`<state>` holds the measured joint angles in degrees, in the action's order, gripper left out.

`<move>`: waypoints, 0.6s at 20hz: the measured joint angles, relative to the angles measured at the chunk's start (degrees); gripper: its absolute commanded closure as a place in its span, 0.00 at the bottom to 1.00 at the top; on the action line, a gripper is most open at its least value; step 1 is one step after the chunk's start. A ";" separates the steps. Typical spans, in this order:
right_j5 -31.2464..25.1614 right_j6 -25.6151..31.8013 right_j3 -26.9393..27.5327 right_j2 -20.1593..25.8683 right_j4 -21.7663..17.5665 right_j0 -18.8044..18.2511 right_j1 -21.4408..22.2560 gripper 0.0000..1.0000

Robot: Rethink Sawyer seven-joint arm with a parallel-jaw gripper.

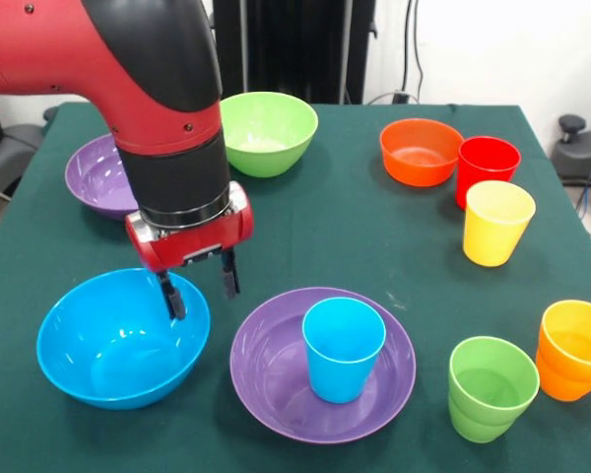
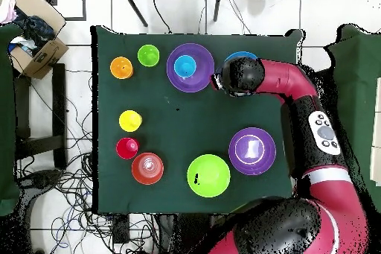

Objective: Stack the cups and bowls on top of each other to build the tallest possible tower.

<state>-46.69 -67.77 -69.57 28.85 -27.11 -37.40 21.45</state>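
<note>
Pincer (image 1: pixel 198 281): hung open at the rim of the blue bowl (image 1: pixel 118 340), holding nothing; one finger (image 1: pixel 171 296) inside the rim at the bowl's far right side, the other outside it, so the wall sat between them.
Key relation: bowl directly below and toward the front view's lower left of the pincer; rim straddled, so judged a closing of the fingers would catch the wall.
Long axis: none for a round bowl; the gripped stretch of rim ran roughly across the finger gap.
Arm (image 2: pixel 298 91): only one on the rig; reached over the table from its base, hiding most of the blue bowl in the overhead view.
Tower base: near purple bowl (image 1: pixel 320 370) just beside the blue bowl, to its right in the front view, with the blue cup (image 1: pixel 343 347) standing upright inside it.
Judged step: grasp of the blue bowl; tower barely begun.
Other bowls: second purple bowl (image 1: pixel 100 177) and green bowl (image 1: pixel 268 131) at the far side; orange bowl (image 1: pixel 421 151) far right, touching or nearly touching the red cup (image 1: pixel 487 169).
Other cups: yellow cup (image 1: pixel 496 222), green cup (image 1: pixel 491 386) and orange cup (image 1: pixel 574 349) upright along the right side, well apart from the pincer.
Table (image 1: pixel 325 227): dark green cloth, flat, bare in the middle.
Room: cables on the floor, a cardboard box (image 2: pixel 37 51) off one corner.
Risk, judged: glossy thin wall could slip; blue cup in the way of nesting.
</note>
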 measured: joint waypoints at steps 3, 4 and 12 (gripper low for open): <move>0.00 0.00 -0.75 0.00 -0.25 -0.18 0.56 0.00; 0.00 0.00 -0.76 0.01 -0.43 -0.22 0.55 0.00; 0.00 0.00 -0.77 0.00 -3.42 -0.94 -0.25 0.00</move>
<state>-46.69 -67.77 -70.34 28.85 -30.53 -38.34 21.21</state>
